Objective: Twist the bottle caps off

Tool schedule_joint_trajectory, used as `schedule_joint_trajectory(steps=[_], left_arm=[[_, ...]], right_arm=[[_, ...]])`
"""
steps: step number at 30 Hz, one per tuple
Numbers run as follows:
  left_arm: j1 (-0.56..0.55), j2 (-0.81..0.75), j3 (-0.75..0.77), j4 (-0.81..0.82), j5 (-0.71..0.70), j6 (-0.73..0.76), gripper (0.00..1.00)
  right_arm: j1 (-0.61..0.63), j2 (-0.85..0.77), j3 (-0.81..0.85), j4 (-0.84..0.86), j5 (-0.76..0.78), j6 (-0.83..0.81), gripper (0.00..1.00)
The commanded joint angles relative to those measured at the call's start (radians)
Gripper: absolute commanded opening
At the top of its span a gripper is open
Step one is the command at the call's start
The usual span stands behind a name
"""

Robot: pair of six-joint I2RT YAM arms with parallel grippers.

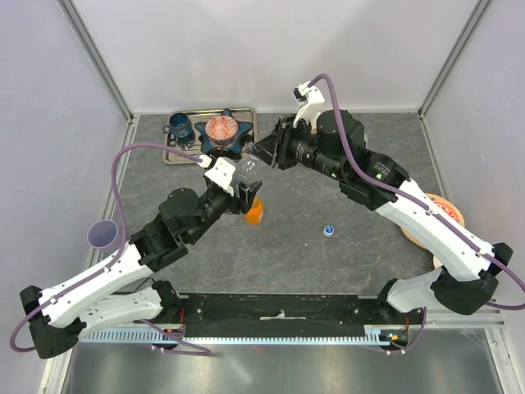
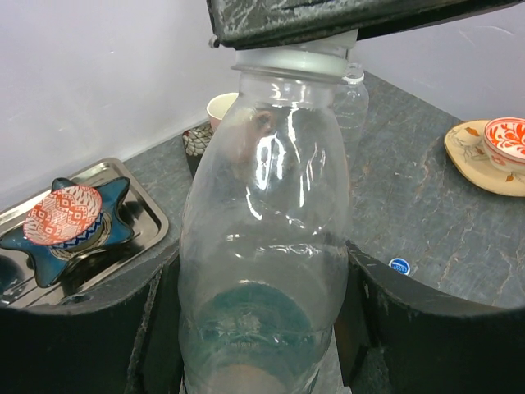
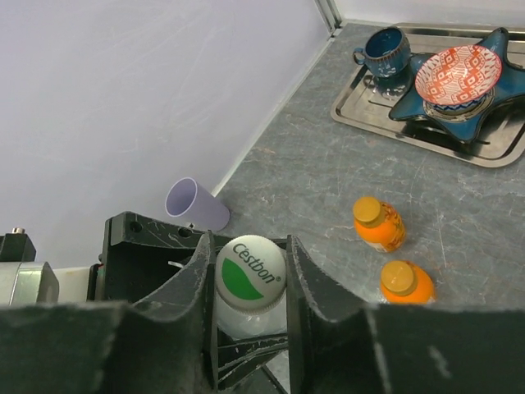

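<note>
- The blue cap point(image 1: 329, 231) lies loose on the worktop point(image 1: 328, 271), right of centre and well apart from everything else.
- One orange bottle point(image 3: 379, 223) and the second orange bottle point(image 3: 406, 283) stand just beside each other, caps on. Both look short, stiff and light.
- The left hand point(image 2: 262, 324) is clamped around the lower body of the clear bottle point(image 2: 262, 189), which is held off the worktop.
- The bottle wall looks thin, glossy and empty (likely to dent or slip under a hard squeeze). Hold it low, near the stiffer base.
- The right hand point(image 3: 250, 287) is closed on the white-and-green cap point(image 3: 248, 267). The cap is small and rigid. Grip its rim only.
- Open room lies to the right of centre.
- The purple cup point(image 3: 197, 205) lies by the left wall.
- The tray point(image 1: 246, 113) sits at the far edge, near the right hand.
</note>
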Motion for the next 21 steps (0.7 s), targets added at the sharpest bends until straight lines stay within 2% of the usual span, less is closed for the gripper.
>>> schedule_joint_trajectory(steps=[1, 5, 8, 9, 11, 12, 13, 14, 15, 16, 18, 21], left_arm=[[-0.006, -0.02, -0.002, 0.063, 0.03, 0.03, 0.48], [-0.005, -0.052, -0.001, 0.064, 0.166, 0.013, 0.49], [0.02, -0.063, 0.039, 0.034, 0.367, -0.033, 0.51], [0.033, -0.062, 0.071, 0.006, 0.53, -0.05, 0.52], [0.098, -0.042, 0.125, -0.006, 0.715, -0.134, 0.52], [0.124, -0.028, 0.145, -0.006, 0.915, -0.166, 0.52], [0.186, -0.013, 0.162, -0.006, 1.023, -0.252, 0.52], [0.217, 0.025, 0.181, 0.018, 1.132, -0.304, 0.52], [0.242, 0.044, 0.188, 0.052, 1.311, -0.361, 0.51], [0.274, 0.061, 0.188, 0.151, 1.381, -0.478, 0.51], [0.287, 0.11, 0.182, 0.254, 1.517, -0.583, 0.51], [0.29, 0.159, 0.176, 0.385, 1.604, -0.749, 0.5]], right_arm=[[0.003, -0.033, -0.033, 0.023, 0.002, -0.011, 0.0], [0.003, -0.082, -0.076, 0.052, -0.081, -0.073, 0.0], [0.003, -0.135, -0.1, 0.063, -0.149, -0.151, 0.0], [0.002, -0.157, -0.101, 0.064, -0.18, -0.177, 0.0], [0.0, -0.171, -0.093, 0.06, -0.316, -0.246, 0.0], [0.002, -0.191, -0.091, 0.057, -0.359, -0.269, 0.0], [0.003, -0.2, -0.094, 0.054, -0.419, -0.325, 0.0], [0.002, -0.212, -0.097, 0.051, -0.494, -0.346, 0.0], [0.002, -0.233, -0.108, 0.045, -0.53, -0.363, 0.0], [0.002, -0.244, -0.114, 0.045, -0.564, -0.398, 0.0], [0.002, -0.276, -0.139, 0.052, -0.645, -0.415, 0.0], [0.002, -0.318, -0.177, 0.101, -0.746, -0.423, 0.0]])
